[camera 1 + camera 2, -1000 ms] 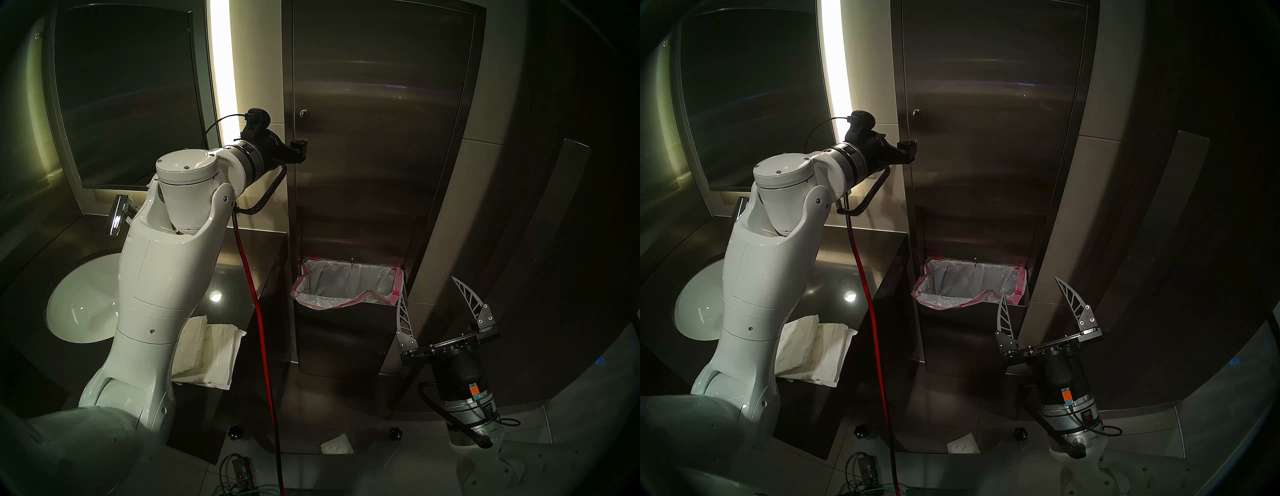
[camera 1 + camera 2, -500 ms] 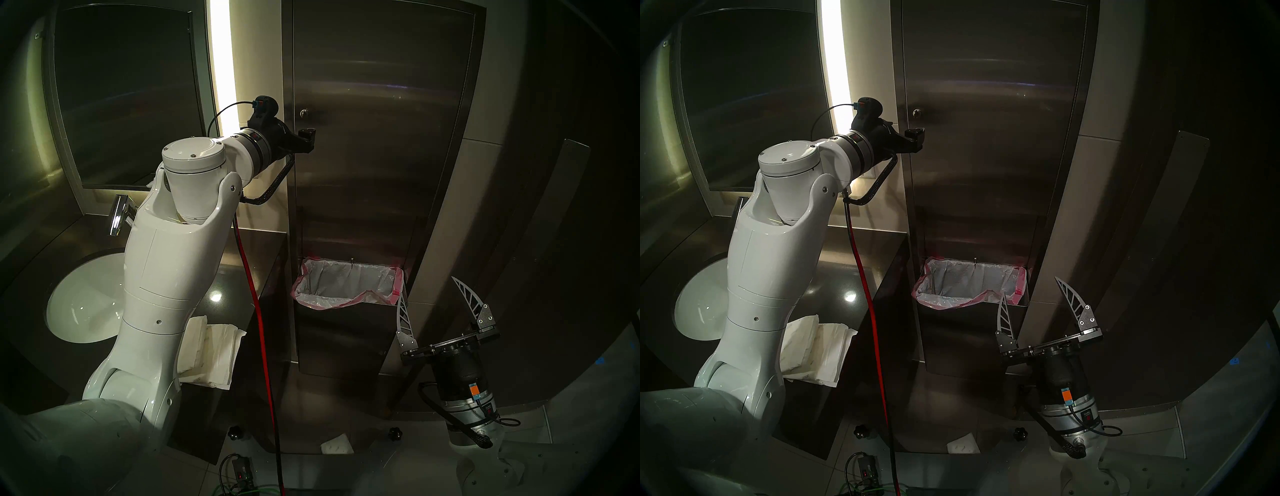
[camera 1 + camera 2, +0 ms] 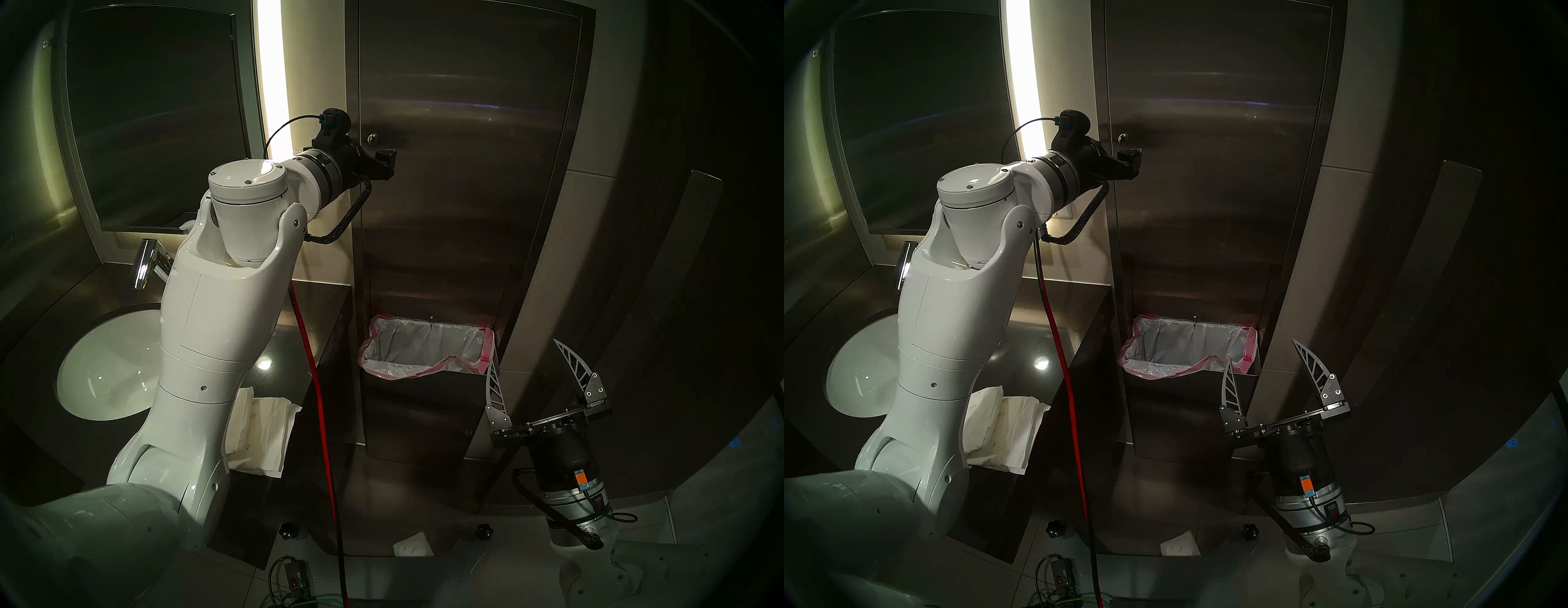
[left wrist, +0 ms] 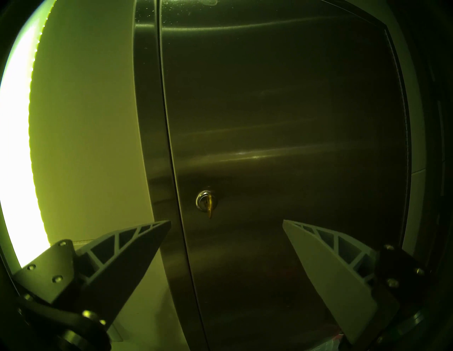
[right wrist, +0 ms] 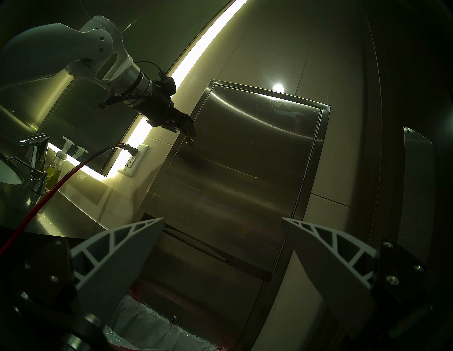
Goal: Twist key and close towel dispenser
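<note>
The towel dispenser [image 3: 466, 170] is a tall brushed steel wall cabinet; its door lies flush with the frame and hides the towels inside. A small round lock [image 3: 372, 138] sits near the door's left edge. In the left wrist view the lock [image 4: 205, 201] holds a brass key [image 4: 209, 212] that points down. My left gripper [image 4: 226, 221] is open and empty just below and in front of the lock, its fingers either side of the door seam; it also shows in the head view [image 3: 388, 159]. My right gripper [image 3: 525, 354] is open and empty, low beside the bin.
A lined trash bin [image 3: 420, 407] is set into the cabinet's lower part. A counter at left holds a white sink [image 3: 102, 373], a faucet [image 3: 146, 263] and a stack of paper towels [image 3: 263, 429]. A red cable [image 3: 318, 382] hangs from a wall outlet behind the left arm. A dark mirror [image 3: 157, 114] hangs at left.
My left arm has moved up and to the right, bringing the open gripper closer to the lock. The right arm has not moved.
</note>
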`<state>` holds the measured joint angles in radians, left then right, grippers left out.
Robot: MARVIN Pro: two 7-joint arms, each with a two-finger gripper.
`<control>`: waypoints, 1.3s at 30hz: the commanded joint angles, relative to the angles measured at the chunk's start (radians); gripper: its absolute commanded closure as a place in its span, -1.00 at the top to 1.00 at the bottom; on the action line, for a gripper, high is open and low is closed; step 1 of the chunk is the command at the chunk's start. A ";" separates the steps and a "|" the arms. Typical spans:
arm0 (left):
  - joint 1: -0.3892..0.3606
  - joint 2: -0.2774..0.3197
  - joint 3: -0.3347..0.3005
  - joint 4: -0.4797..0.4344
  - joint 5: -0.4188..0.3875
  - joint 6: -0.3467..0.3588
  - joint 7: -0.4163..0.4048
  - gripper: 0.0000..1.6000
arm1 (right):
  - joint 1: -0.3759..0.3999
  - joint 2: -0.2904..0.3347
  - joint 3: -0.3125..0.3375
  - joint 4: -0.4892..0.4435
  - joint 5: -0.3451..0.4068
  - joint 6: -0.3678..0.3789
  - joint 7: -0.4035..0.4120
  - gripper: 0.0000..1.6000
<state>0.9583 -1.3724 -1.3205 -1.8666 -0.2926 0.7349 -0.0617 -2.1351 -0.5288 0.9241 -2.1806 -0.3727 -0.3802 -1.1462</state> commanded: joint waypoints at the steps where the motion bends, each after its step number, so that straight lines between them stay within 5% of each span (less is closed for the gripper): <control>1: -0.036 -0.031 -0.009 0.004 -0.014 0.006 0.005 1.00 | 0.001 -0.001 0.001 -0.011 -0.007 0.002 -0.002 1.00; 14: -0.039 -0.112 -0.017 0.030 -0.021 -0.003 0.104 1.00 | 0.001 -0.001 0.001 -0.011 -0.007 0.002 -0.002 1.00; 39: -0.081 -0.090 0.017 0.094 -0.037 -0.028 0.073 1.00 | 0.001 -0.001 0.001 -0.011 -0.007 0.002 -0.003 1.00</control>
<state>0.9250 -1.4746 -1.2960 -1.7792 -0.3367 0.7249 0.0224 -2.1349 -0.5282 0.9240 -2.1809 -0.3730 -0.3795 -1.1467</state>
